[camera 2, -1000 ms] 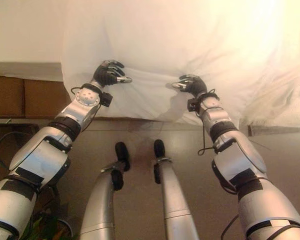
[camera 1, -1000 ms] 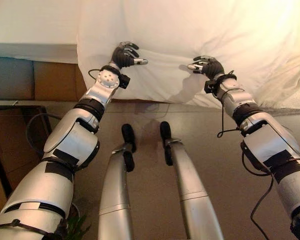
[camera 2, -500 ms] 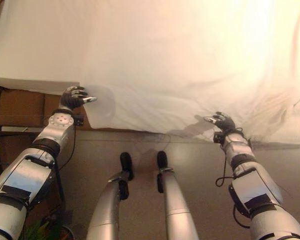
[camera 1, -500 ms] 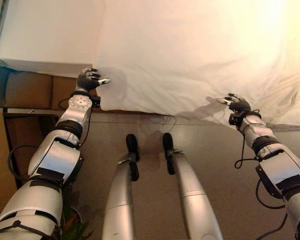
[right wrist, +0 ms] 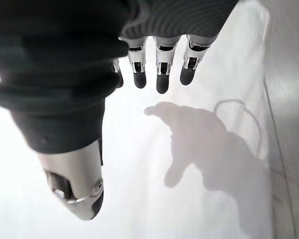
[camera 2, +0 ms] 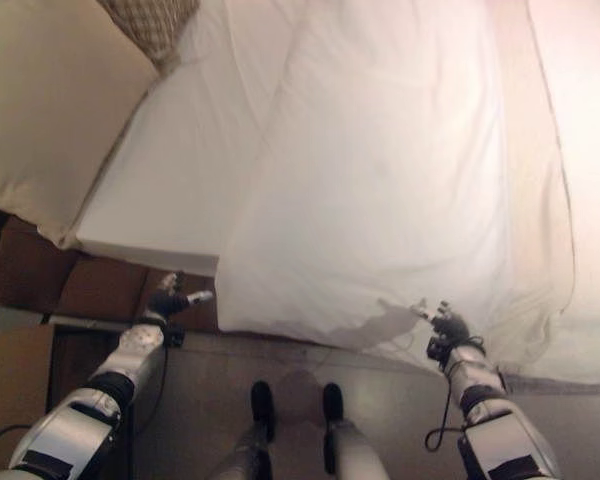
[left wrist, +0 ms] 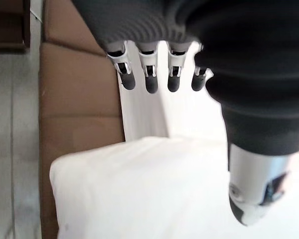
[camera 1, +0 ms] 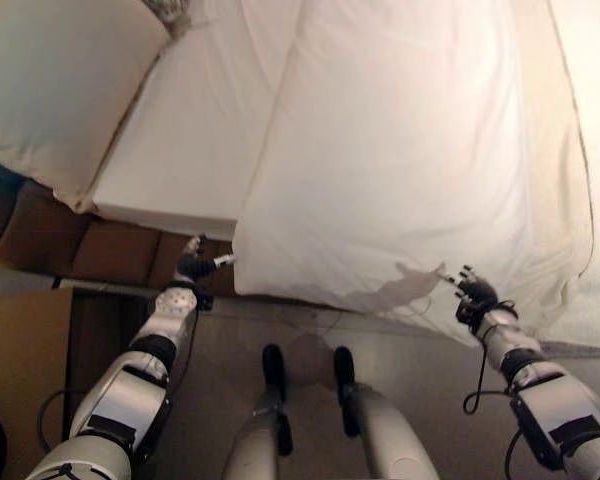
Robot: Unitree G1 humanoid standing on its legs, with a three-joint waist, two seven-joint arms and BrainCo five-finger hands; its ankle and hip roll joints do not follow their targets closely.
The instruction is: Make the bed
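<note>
A white duvet [camera 1: 400,150] lies spread along the bed, its near edge hanging over the long side. To its left, the bare white sheet [camera 1: 190,130] shows. My left hand [camera 1: 195,266] hovers by the duvet's near left corner [left wrist: 139,189], in front of the brown bed base [camera 1: 100,250], fingers straight and holding nothing. My right hand [camera 1: 473,294] hangs just off the duvet's near right edge [right wrist: 199,149]. It too is open, and its shadow falls on the cloth.
A large cream pillow [camera 1: 50,90] rests at the bed's far left, with a patterned cushion [camera 2: 150,25] beyond it. A cream cover [camera 1: 565,200] shows under the duvet on the right. Grey floor [camera 1: 310,330] runs along the near side of the bed.
The camera has tipped up to take in more of the bed. Both hands, open at the duvet's edge a second ago, spread apart and now hang open off it.
</note>
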